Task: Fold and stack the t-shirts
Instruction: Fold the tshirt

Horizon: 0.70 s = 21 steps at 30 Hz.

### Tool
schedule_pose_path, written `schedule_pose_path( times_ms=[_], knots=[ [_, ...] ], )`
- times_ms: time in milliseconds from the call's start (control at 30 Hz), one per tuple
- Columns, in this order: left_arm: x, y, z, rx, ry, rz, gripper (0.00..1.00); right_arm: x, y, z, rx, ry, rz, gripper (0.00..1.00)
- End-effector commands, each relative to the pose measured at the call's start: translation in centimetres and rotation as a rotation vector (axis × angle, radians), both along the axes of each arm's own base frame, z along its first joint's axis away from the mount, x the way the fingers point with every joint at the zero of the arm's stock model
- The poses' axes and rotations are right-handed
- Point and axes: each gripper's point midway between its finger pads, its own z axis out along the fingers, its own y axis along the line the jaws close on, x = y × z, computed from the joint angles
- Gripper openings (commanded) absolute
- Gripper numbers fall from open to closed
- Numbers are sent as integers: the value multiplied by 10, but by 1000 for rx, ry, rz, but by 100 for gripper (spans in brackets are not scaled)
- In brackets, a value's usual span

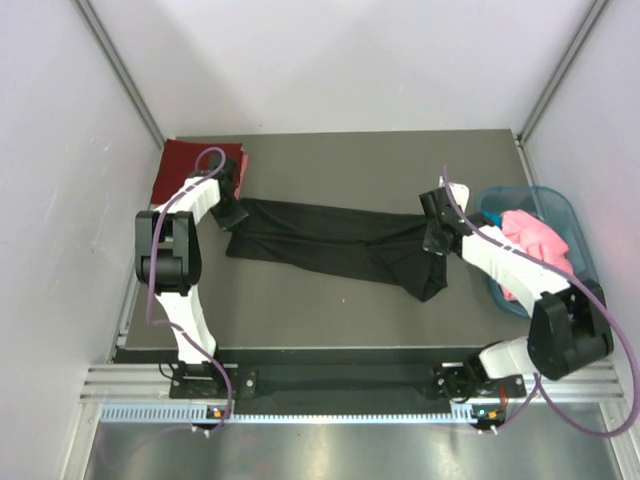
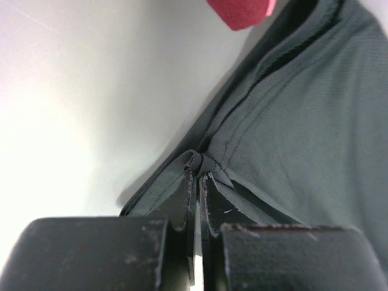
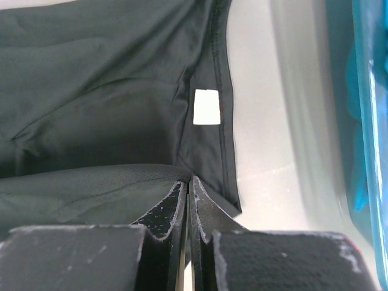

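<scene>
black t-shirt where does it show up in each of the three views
Top external: black t-shirt stretched across the middle of the table, between left gripper and right gripper.
Left wrist: fills the right side, its edge pinched at the fingertips.
Right wrist: fills the upper left, white label near centre.
Landmark: dark red t-shirt links top and left wrist; teal basket links top and right wrist.

Left arm [image 1: 170, 250] reaches far-left, elbow raised; left gripper [image 1: 232, 212] jaws pressed together, pinching the black t-shirt [image 1: 330, 240] edge. Right arm [image 1: 510, 262] angles in from right; right gripper [image 1: 437, 240] likewise pinching it. Grippers well apart.
</scene>
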Motion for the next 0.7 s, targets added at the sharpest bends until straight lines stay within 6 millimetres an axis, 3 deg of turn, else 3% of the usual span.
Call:
schedule_pose_path(
  times_ms=[0,133,267,300,400,533,667],
  knots=[
    [6,8,4,44,5,18,4,27,0,10,6,-38,14,0],
    [11,5,8,27,-13,13,13,39,1,8,-10,-14,37,1],
    [16,4,28,27,-57,1,36,50,3,-5,-34,48,59,4],
    [16,5,34,33,-58,-3,43,57,1,0,-40,42,53,4],
    [14,12,49,68,-69,-5,48,71,-3,-1,-40,61,38,5],
    [-4,28,63,151,-64,15,52,81,-8,-2,-33,84,27,6],
    [-24,29,58,154,-55,9,54,95,-8,0,-22,98,33,36]
  ],
)
